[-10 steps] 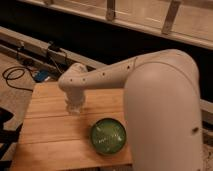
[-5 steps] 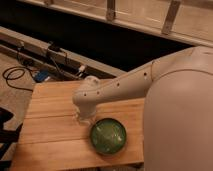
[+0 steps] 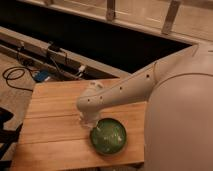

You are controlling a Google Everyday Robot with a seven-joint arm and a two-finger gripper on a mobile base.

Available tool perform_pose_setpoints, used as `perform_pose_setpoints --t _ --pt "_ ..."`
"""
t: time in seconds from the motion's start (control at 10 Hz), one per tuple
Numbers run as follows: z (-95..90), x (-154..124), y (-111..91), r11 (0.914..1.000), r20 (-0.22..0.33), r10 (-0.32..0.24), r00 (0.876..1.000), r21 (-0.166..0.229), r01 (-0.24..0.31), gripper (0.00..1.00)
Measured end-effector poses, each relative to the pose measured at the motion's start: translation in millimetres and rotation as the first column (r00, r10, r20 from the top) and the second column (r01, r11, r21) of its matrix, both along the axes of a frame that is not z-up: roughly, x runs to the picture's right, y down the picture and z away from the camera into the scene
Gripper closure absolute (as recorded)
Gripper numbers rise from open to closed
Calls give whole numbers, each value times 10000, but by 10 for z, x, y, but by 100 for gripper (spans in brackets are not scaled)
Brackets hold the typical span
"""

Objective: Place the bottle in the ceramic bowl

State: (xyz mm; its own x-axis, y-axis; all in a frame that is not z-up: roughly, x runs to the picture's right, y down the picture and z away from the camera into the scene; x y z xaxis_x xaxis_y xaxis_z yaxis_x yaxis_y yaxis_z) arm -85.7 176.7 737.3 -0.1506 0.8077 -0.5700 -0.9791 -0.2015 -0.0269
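One arm (image 3: 127,86) was all we had to work with, and it reached from the right across the wooden bench (image 3: 50,137) with its wrist bent downward. The gripper (image 3: 85,119) hung low over the bench, just beside the left far edge of the ceramic bowl (image 3: 108,136). The bowl sat upright near the near edge of the bench, its mottled green inside showing and nothing in it.

We saw a pale shape under the wrist at the gripper's tip, but we could not separate the bottle from the gripper there. We judged that the bottle was either held at that spot or hidden behind the wrist. We could not tell whether the jaws were clenched, released or grasping anything, nor which way the bottle's long axis ran.

The relation that mattered was simple: the bowl lay to the right and slightly nearer than the jaws, almost touching in this view. If the bottle was in hand, we reckoned the coming move would be a short carry rightward and nearward to bring it over the bowl's middle, high enough to pass the dark rim. The risk we saw was clipping that rim and nudging the bowl toward the bench's near edge
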Motion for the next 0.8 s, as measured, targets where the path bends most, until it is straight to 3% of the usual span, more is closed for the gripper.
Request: perform_pose_setpoints --t 0.3,0.5,0.8 --pt "12 5 -15 10000 -34 42 10000 -11 -42 100" --pt "34 5 -135 9999 -163 145 9998 11 -145 100" --pt "83 318 -211 9978 -706 659 9953 -8 -661 100"
